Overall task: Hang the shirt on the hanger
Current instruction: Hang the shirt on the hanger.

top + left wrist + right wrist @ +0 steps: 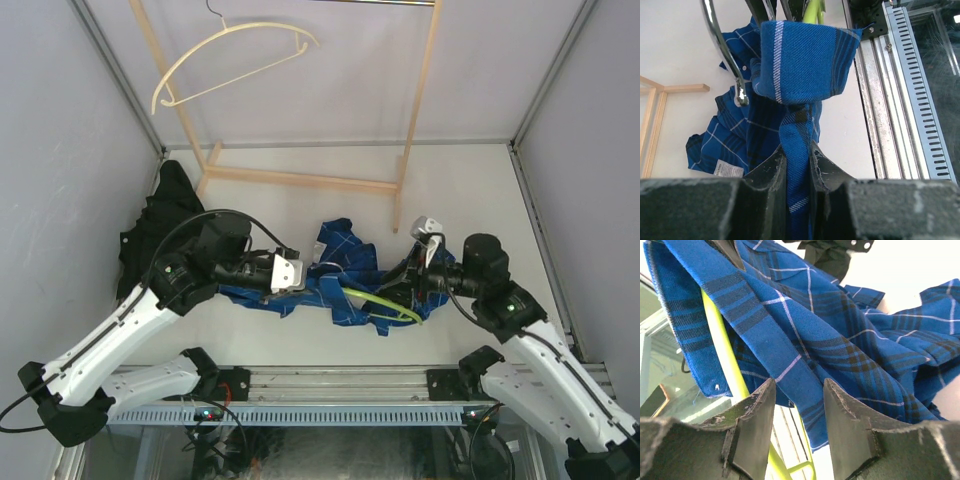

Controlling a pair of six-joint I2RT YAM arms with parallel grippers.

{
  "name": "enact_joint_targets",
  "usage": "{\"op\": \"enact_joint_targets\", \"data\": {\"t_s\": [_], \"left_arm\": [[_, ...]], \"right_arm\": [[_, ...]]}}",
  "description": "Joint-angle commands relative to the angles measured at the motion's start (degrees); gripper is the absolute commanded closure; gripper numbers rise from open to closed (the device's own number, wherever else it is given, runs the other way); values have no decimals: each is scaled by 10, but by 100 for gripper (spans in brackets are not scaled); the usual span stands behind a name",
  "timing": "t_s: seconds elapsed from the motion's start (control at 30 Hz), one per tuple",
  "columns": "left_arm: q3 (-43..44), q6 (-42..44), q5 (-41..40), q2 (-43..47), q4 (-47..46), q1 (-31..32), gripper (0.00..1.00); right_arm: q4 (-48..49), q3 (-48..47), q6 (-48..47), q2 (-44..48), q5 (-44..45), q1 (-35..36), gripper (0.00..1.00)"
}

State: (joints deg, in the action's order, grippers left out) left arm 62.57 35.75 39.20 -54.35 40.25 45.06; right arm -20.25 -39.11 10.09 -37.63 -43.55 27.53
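shirt [335, 285] bunched mid-counter [470, 190], wrapped partly round the hanger [380, 300]. left pincer [797, 170] clamped tight on a folded band of shirt, which runs straight out from the jaws. right pincer [799, 425] part open: a shirt strip hangs in the gap, clear of both fingers, with the green bar passing its left finger. both arms elbow out, wrists level, pincers pointing inward at each other across the shirt.
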Motion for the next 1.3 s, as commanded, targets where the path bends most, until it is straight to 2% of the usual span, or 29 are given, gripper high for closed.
{"op": "enact_joint_targets", "data": {"t_s": [0.0, 0.2, 0.43, 0.67, 0.9, 1.27], "left_arm": [[-6, 11, 14, 12, -45, -4, 100], [-7, 1, 1, 12, -49, -4, 100], [-7, -12, -10, 14, -55, -5, 100], [-19, 32, 10, 31, -44, -5, 100], [-51, 38, 21, 65, -82, -5, 100], [-56, 40, 25, 71, -90, -5, 100]], "right_arm": [[37, -4, -16, -45, -30, 27, 58], [42, -4, -28, -83, 15, 62, 63], [13, -2, -39, -51, 69, 78, 67], [41, -3, -36, 19, -41, 74, 62], [34, -4, -51, -5, -66, 91, 59], [14, -10, -87, -73, 59, 171, 65]]}}
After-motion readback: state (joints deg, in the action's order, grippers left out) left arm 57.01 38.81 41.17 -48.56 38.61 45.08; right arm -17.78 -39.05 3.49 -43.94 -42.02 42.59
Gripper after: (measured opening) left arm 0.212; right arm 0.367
